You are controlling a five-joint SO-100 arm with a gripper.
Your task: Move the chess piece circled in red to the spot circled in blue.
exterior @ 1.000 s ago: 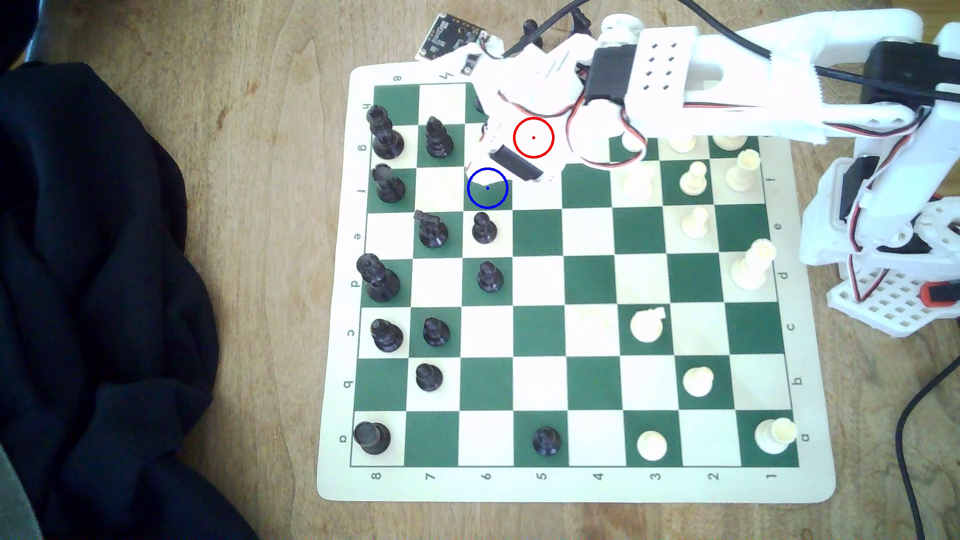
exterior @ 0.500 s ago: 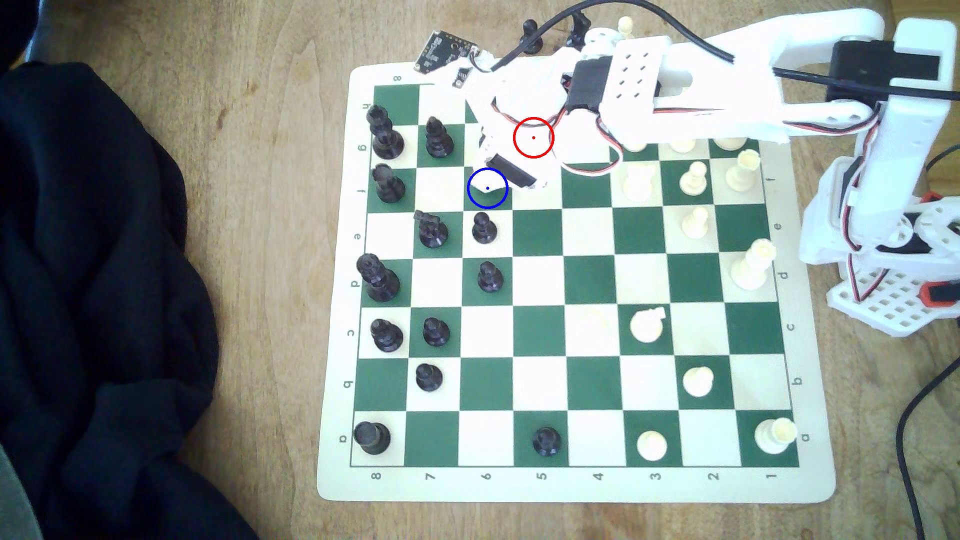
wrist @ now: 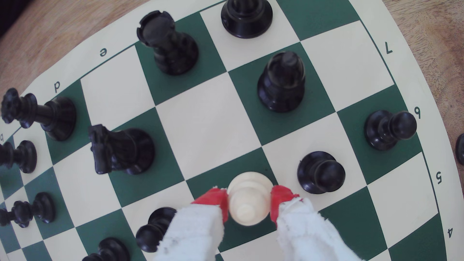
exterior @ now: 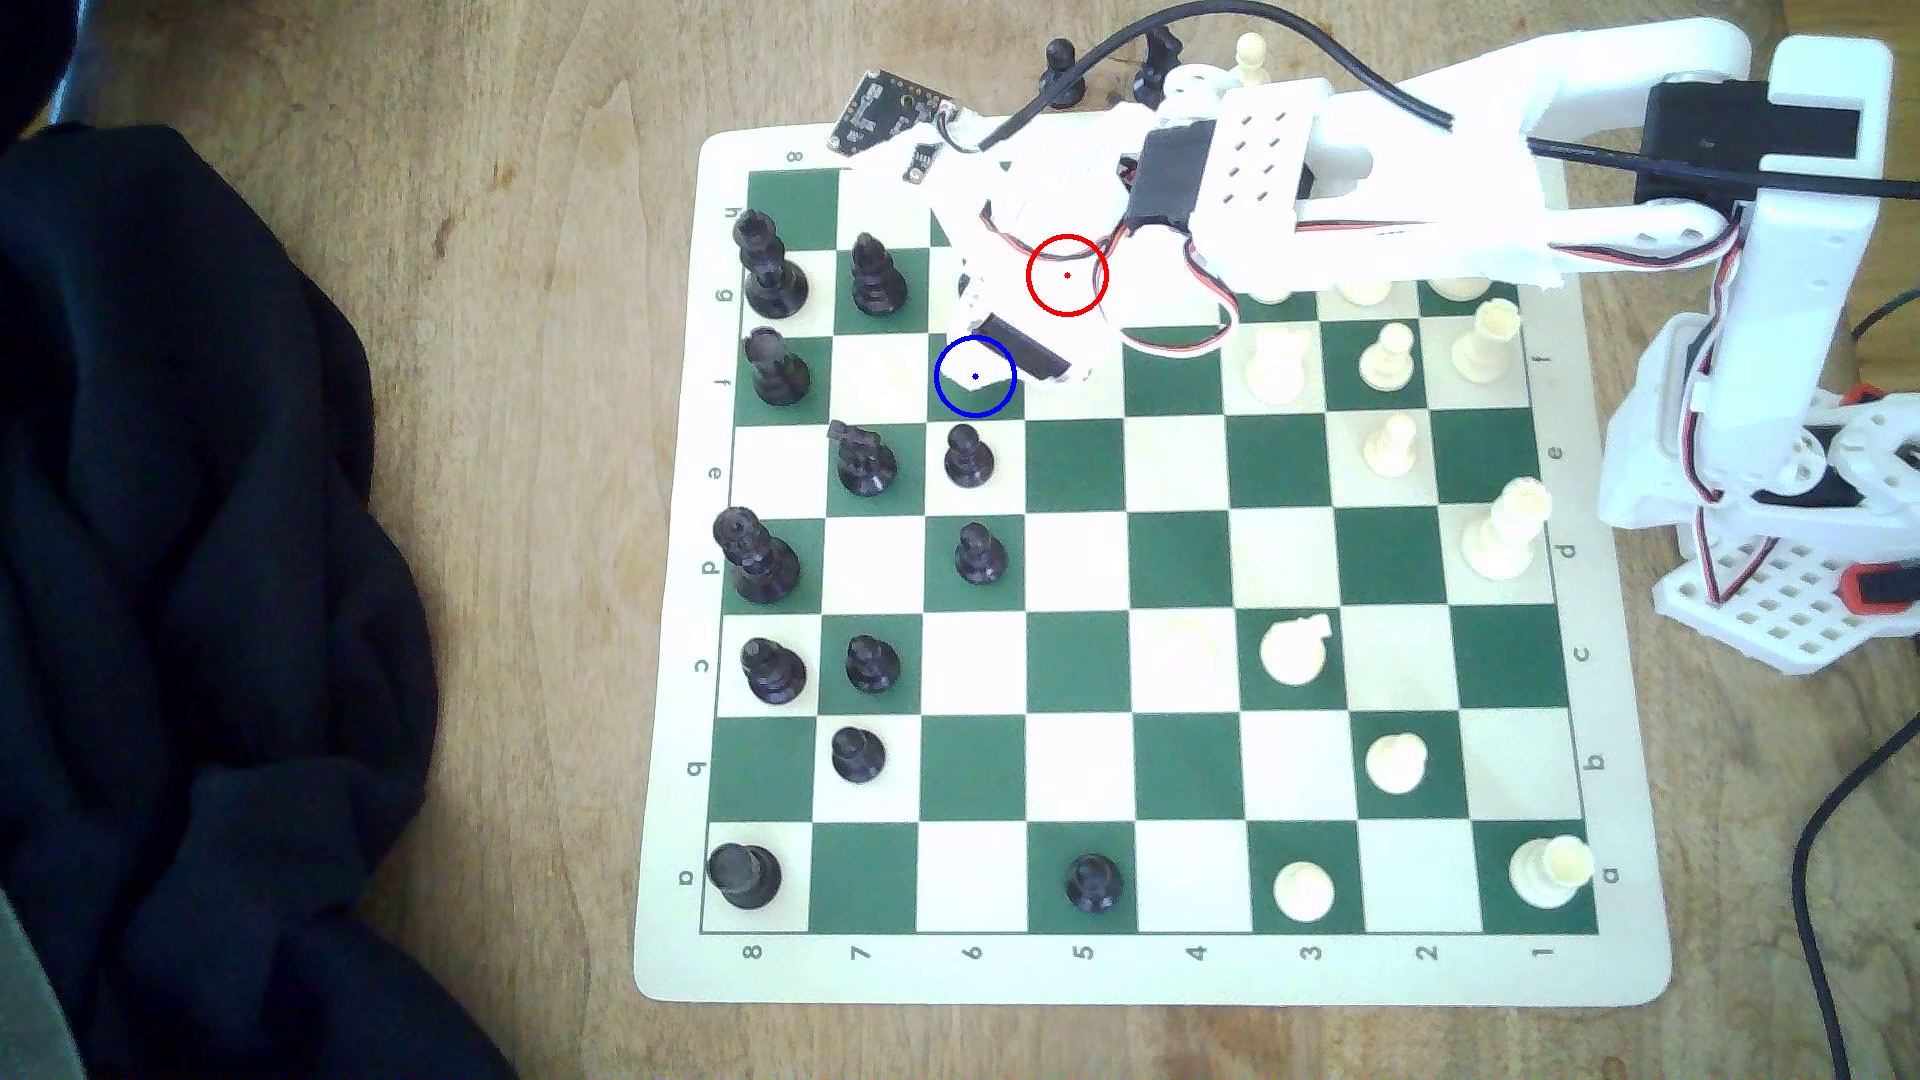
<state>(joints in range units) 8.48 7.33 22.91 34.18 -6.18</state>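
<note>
Here the pincer (wrist: 249, 203) is closed on the cream-white pawn (wrist: 248, 198): in the wrist view both red fingertips (wrist: 212, 199) press against the pawn's sides, just under its ball head. The pawn stands over a dark green square, its base at or near the board; whether it actually touches the surface I cannot tell.

In the exterior view the white SO-100 arm (exterior: 1455, 197) reaches across the board's top edge from the exterior view's right. The wrist covers the red circle (exterior: 1067, 275), and the pincer tip overlaps the blue-circled square (exterior: 977, 400), so the pawn sits at or over that spot, hidden by the arm in this view.

Neighbours seen from the wrist view:
- black pawn (wrist: 320, 173) on the cream square just beside the held pawn, apart from it
- black knight (wrist: 120, 149) on a green square nearby
- black bishop (wrist: 282, 82) and black rook (wrist: 167, 42) farther out, both upright

The green-and-cream chess mat (exterior: 1143, 976) lies flat on the wooden bench (exterior: 520, 519). A dark cloth (exterior: 187, 571) is heaped on the exterior view's left, well apart from the board. A small circuit board (exterior: 878, 109) is mounted on the arm's gripper, near the arm's wrist.
</note>
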